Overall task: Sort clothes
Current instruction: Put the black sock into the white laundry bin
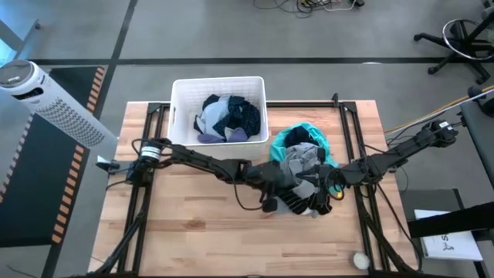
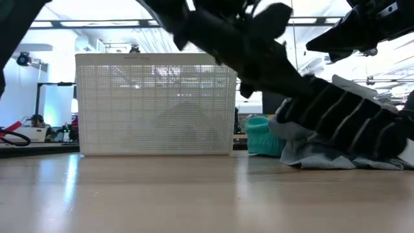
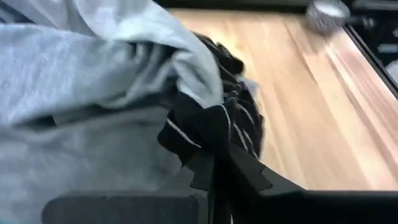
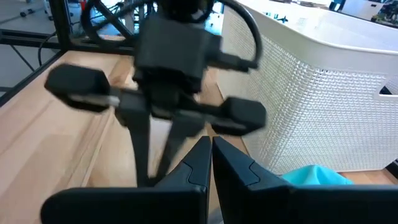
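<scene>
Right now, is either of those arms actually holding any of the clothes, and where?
The left tool pinches the black striped garment at its edge, beside the grey garment. The right tool is shut and holds nothing.

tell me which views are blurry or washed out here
Low view: strong backlight from the bright room, so the arms read as silhouettes and the white bin looks hazy. Left wrist view: the grey garment and black striped garment are soft, close to the lens. Right wrist view: the left gripper is smeared.

No legible txt/labels; sheet [image 1: 450, 245] by table edge prob. printed, unreadable.
</scene>
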Controlling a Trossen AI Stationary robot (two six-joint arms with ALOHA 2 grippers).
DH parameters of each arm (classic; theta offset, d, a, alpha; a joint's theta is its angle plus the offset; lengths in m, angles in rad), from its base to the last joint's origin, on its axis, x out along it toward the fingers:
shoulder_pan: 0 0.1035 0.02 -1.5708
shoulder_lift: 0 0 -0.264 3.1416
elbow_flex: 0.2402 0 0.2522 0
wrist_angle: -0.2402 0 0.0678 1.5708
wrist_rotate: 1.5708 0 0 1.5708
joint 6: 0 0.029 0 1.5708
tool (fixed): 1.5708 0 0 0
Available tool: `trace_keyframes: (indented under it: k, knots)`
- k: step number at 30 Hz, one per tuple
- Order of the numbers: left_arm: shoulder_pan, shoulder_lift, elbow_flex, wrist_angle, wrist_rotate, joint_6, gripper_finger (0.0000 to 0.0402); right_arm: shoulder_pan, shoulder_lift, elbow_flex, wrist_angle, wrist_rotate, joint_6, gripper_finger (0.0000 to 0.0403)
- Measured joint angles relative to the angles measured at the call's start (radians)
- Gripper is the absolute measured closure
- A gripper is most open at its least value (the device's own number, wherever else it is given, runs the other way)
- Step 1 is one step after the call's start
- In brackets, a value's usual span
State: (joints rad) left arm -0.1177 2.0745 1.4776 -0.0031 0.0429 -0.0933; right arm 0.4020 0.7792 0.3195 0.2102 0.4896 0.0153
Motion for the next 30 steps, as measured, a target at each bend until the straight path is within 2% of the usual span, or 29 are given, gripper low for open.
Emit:
trace_keyframes:
  k: [6, 17, 24, 26, 30]
  knots:
    - [-0.054, -0.112, -0.012, -0.162, -0.033, 0.003, 0.0398, 0.000, 0.000, 0.000, 0.000, 0.000, 0.000, 0.0403]
    - [-0.089, -0.409, -0.037, -0.414, -0.371, 0.044, 0.0401, 0.000, 0.000, 0.000, 0.004, 0.000, 0.000, 0.0403]
    - [-0.021, -0.585, -0.037, -0.461, -0.730, 0.174, 0.0401, 0.000, 0.001, 0.000, 0.004, 0.008, 0.000, 0.0403]
    - [0.014, -0.620, -0.037, -0.472, -0.781, 0.207, 0.0401, 0.000, 0.001, 0.000, 0.004, 0.008, 0.000, 0.0403]
    - [0.122, -0.672, -0.037, -0.501, -0.795, 0.243, 0.0401, 0.000, 0.001, 0.000, 0.005, 0.008, -0.004, 0.0403]
